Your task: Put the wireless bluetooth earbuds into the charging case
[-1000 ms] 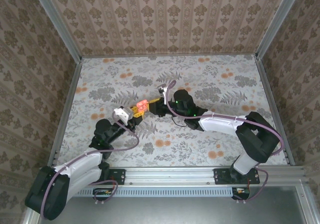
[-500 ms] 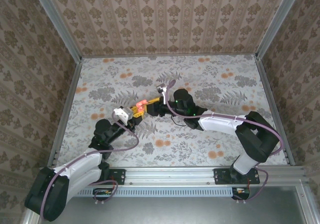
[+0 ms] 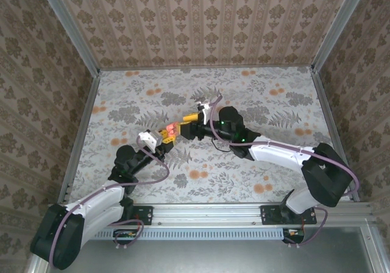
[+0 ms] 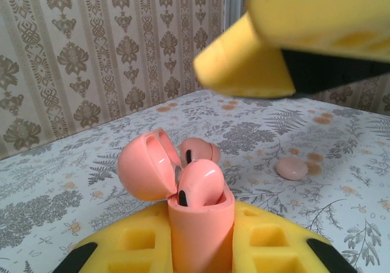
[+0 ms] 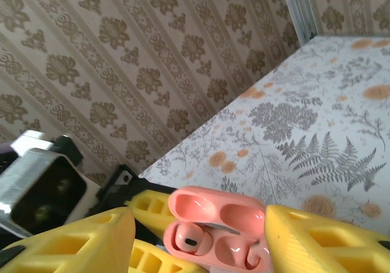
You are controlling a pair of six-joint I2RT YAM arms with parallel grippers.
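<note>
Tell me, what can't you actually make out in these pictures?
- Right wrist view: the bottom edge cuts off the charging case, so how deep the earbuds sit is unclear.
- Left wrist view: yellow fingers of the left hand hide the case's lower body; a finger of the right hand overhead is a blur.
- Top view: the earbuds are too small to pick out; the case is a coral speck.

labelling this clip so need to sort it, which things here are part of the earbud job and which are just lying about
Part of the job: charging case, lid open, held by the left gripper; earbuds in its top; right gripper, open, beside it.
Just lying about: pale pink round disc; floral cloth it lies on.
</note>
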